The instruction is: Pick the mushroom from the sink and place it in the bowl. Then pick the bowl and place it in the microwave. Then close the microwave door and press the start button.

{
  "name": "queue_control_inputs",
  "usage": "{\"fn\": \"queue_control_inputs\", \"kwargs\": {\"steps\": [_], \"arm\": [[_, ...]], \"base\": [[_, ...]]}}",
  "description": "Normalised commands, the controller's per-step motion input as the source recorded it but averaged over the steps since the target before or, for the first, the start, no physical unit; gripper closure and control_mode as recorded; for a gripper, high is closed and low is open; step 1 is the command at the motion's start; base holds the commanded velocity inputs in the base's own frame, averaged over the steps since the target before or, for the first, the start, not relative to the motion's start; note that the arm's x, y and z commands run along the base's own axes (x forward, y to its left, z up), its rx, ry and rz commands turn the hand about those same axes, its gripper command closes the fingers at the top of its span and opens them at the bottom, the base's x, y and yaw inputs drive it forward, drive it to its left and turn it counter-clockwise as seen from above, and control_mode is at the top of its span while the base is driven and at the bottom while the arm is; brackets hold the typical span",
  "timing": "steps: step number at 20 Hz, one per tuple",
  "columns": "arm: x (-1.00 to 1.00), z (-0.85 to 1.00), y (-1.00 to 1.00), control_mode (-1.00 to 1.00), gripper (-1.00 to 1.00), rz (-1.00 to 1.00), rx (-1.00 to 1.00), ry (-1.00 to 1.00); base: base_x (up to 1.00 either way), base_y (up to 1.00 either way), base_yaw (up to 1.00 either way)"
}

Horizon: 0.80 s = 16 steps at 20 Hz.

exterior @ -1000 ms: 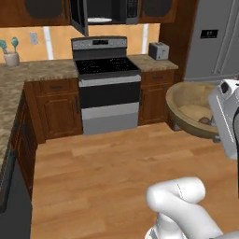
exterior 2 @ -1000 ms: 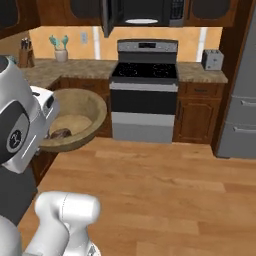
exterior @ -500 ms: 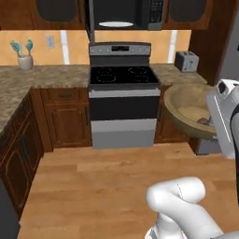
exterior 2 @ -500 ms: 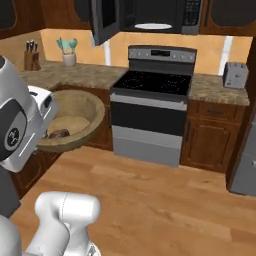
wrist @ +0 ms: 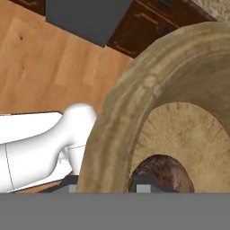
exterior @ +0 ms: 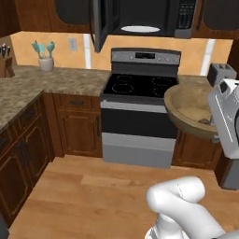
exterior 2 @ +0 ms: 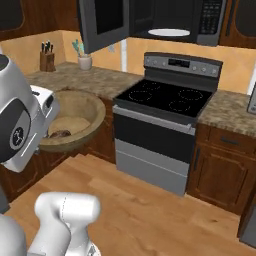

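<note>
The bowl (exterior: 189,111) is held up in the air by the end effector (wrist: 112,188), which is clenched on the bowl's rim. One fingertip (wrist: 143,188) is seen inside the bowl and the other is outside the wall. The bowl is tipped a little, so its lighter inside can be seen. The mushroom (wrist: 161,173) is seen lying in the bottom of the bowl, just beside the inner fingertip. It is a small brown lump.

The bowl is kept above the wooden floor (exterior: 88,191), in front of the black stove (exterior: 140,116). The microwave (exterior: 154,18) is placed up high above the stove. The microwave door (exterior: 100,21) is swung wide open to the left. A white round plate (exterior: 140,29) is seen inside the microwave. A toaster (exterior: 219,73) is set on the tabletop (exterior: 56,80) to the right of the stove.
</note>
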Motion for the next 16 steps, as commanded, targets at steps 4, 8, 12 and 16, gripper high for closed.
{"fn": "queue_control_inputs", "kwargs": {"steps": [4,8,12,16], "arm": [[0.00,0.00,0.00,1.00,1.00,0.00,0.00,0.00],[0.00,0.00,0.00,1.00,1.00,0.00,0.00,0.00],[0.00,0.00,0.00,1.00,1.00,0.00,0.00,0.00],[0.00,0.00,0.00,1.00,1.00,0.00,0.00,0.00]], "base": [[1.00,-0.27,0.14],[0.99,-0.33,0.16],[0.92,-0.20,0.15],[0.98,-0.31,0.21]]}}
